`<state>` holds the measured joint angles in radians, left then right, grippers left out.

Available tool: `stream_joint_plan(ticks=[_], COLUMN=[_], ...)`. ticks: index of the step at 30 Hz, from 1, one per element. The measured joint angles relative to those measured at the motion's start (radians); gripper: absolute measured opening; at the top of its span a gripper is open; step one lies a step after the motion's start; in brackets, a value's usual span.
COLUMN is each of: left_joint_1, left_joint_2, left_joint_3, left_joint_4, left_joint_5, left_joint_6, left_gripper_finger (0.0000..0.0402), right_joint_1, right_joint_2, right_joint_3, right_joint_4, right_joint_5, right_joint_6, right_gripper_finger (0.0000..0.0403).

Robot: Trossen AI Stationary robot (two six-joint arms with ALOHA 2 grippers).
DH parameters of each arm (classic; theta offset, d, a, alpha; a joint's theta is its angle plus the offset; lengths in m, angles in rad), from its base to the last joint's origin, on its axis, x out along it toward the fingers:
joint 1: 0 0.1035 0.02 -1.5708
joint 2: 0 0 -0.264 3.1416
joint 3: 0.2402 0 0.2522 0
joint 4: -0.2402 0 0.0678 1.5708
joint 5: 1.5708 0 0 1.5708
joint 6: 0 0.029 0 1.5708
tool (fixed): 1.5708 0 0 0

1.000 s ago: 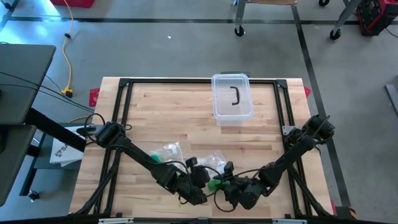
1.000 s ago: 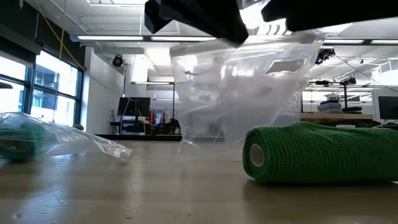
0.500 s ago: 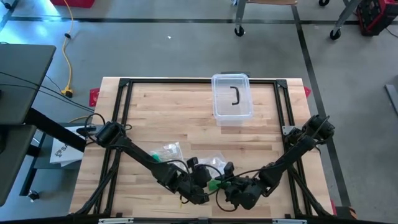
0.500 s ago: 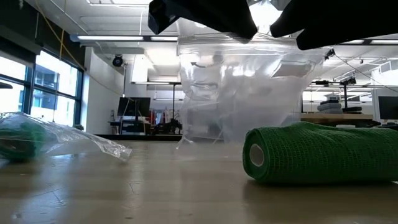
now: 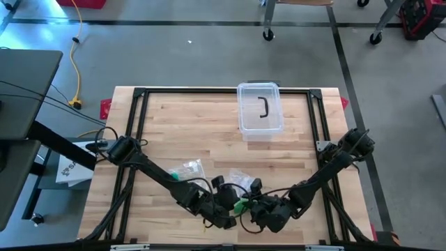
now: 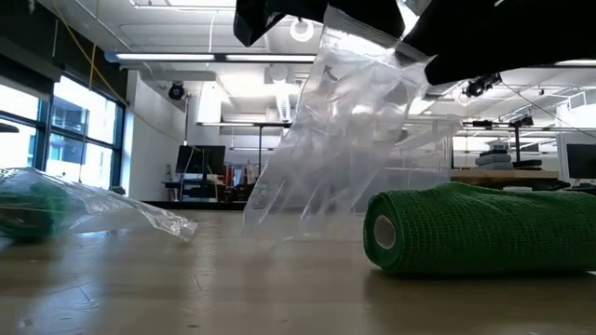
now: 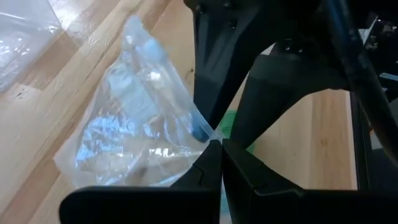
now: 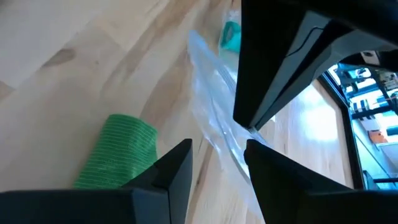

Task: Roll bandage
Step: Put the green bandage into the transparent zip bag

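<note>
Our low view shows the green bandage roll [image 6: 475,230] lying sideways; left gripper [image 7: 219,144] clenched on the plastic bag [image 7: 134,140]; right gripper [image 8: 217,152] released.

Robotics lab or workshop. Butcher-block counter [image 5: 209,132] in a black metal frame [image 5: 223,91] on a grey concrete floor [image 5: 174,56] with tape lines, yellow cable [image 5: 75,63], caster chair legs [image 5: 267,33]. Low view: exposed ceiling strip lights [image 6: 186,58], big windows [image 6: 56,130], benches with monitors [image 6: 579,160] and gear.
</note>
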<state>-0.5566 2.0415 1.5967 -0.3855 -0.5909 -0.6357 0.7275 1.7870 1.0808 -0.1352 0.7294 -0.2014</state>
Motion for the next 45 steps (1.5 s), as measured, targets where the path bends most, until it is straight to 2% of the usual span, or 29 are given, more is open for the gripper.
stream_joint_plan(ticks=[4, 8, 12, 16, 20, 24, 29, 32, 35, 41, 45], left_joint_1=[0.000, -0.001, -0.005, -0.019, -0.035, -0.045, -0.045, -0.044, -0.044, -0.047, -0.039], left_joint_2=[0.000, 0.000, -0.004, -0.031, -0.072, -0.107, -0.113, -0.113, -0.113, -0.113, -0.113], left_joint_3=[0.000, 0.000, 0.000, 0.000, 0.000, 0.000, 0.000, 0.000, 0.000, 0.000, 0.000], left_joint_4=[0.003, 0.022, 0.036, -0.007, -0.096, -0.171, -0.217, -0.215, -0.215, -0.216, -0.215], left_joint_5=[0.002, -0.002, 0.003, -0.006, -0.064, -0.136, -0.178, -0.167, -0.158, -0.140, -0.069], left_joint_6=[0.000, 0.009, 0.011, 0.002, -0.032, -0.051, -0.019, 0.032, 0.047, -0.006, -0.014], left_gripper_finger=[0.0000, 0.0000, 0.0000, 0.0000, 0.0000, 0.0000, 0.0005, 0.0030, 0.0072, 0.0157, 0.0191], right_joint_1=[-0.002, -0.017, -0.026, -0.027, -0.027, -0.027, -0.027, -0.027, -0.035, -0.059, -0.067], right_joint_2=[0.000, 0.001, 0.005, 0.005, 0.005, 0.005, 0.005, 0.005, 0.005, 0.005, 0.005], right_joint_3=[0.000, 0.000, 0.000, 0.000, 0.000, 0.000, 0.018, 0.041, 0.052, 0.052, 0.052], right_joint_4=[-0.010, -0.041, -0.046, -0.041, -0.032, 0.009, 0.045, 0.048, 0.049, 0.042, 0.042], right_joint_5=[-0.014, -0.099, -0.080, 0.012, 0.047, 0.042, -0.033, -0.036, -0.048, -0.051, -0.053], right_joint_6=[0.001, 0.008, 0.018, 0.040, 0.096, 0.146, 0.169, 0.176, 0.171, 0.195, 0.197], right_gripper_finger=[0.0144, 0.0144, 0.0138, 0.0097, 0.0017, 0.0011, 0.0003, 0.0001, 0.0001, 0.0001, 0.0000])
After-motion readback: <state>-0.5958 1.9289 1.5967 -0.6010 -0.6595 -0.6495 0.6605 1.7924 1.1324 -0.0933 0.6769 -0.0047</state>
